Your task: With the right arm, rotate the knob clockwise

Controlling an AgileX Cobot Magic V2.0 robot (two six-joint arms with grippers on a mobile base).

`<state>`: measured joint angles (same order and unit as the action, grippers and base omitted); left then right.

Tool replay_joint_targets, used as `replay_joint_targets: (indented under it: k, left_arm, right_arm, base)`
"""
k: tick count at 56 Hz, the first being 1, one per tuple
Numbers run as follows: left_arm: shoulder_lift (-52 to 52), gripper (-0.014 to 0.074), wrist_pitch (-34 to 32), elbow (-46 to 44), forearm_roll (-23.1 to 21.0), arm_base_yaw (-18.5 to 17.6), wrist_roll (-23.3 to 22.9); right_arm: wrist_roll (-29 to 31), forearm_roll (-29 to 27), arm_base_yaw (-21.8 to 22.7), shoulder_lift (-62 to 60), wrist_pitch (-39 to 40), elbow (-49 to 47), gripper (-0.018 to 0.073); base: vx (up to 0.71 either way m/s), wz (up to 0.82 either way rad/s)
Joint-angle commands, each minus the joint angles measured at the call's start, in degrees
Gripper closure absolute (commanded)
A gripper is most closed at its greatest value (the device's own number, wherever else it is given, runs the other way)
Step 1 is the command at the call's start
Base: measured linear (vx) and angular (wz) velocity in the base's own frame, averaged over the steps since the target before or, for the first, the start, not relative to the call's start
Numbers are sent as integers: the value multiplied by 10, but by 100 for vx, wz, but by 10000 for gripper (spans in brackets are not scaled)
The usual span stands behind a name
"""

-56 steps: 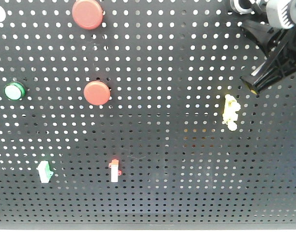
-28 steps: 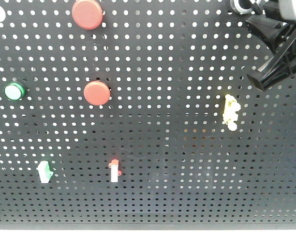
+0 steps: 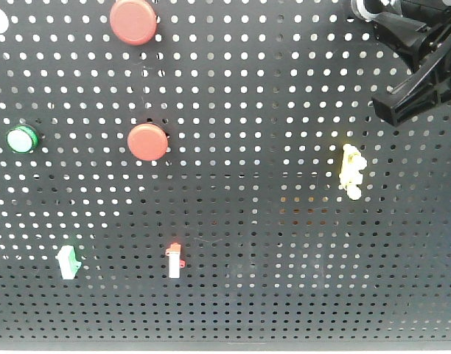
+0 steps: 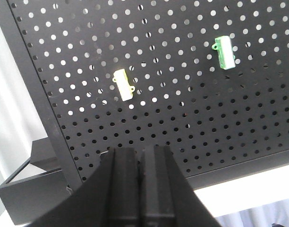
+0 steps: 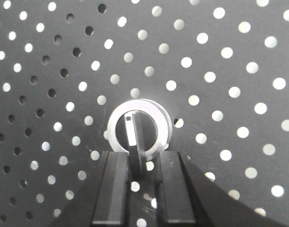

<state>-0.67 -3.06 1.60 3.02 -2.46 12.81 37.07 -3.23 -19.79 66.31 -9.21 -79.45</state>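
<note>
The knob is a black selector with a silver collar ring, mounted on the black pegboard. Its pointer bar stands nearly vertical, and its near end reaches down between my right gripper's two black fingers. The right gripper is open: the fingers straddle the bar, and a slit of pegboard shows between the bar and the right finger. In the front view the knob sits at the top right edge, half hidden by the right arm. My left gripper is shut on nothing, low in front of the board.
Two red push-buttons and a green-rimmed button sit on the left of the board. A yellow part, a green-white switch and a red-white switch are lower down. The board's bottom edge lies near the left gripper.
In the front view the right gripper's black lower part has shifted upward and turned at the top right, staying at the knob. Nothing else on the board moved.
</note>
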Motion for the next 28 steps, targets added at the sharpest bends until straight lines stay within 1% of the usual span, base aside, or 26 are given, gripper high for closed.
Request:
replay_joint_targets:
  k: [1,8,18,24,28]
  left_arm:
    - [10,603,-45,19,-3,-5,-2]
    - [10,603,-45,19,-3,-5,-2]
    - [10,603,-45,19,-3,-5,-2]
    - [10,603,-45,19,-3,-5,-2]
    - [10,603,-45,19,-3,-5,-2]
  right_arm:
    - [-4,-4,4,-12,51,-18,326]
    - [-4,-8,4,-12,51,-18,326]
    - [-4,-33,4,-11,51,-18,336]
    - [-4,-52,4,-6,48,-18,390]
    - [-4,-56,4,-4,40,-18,459]
  base:
    - [0,0]
    - [0,0]
    - [0,0]
    - [0,0]
    - [0,0]
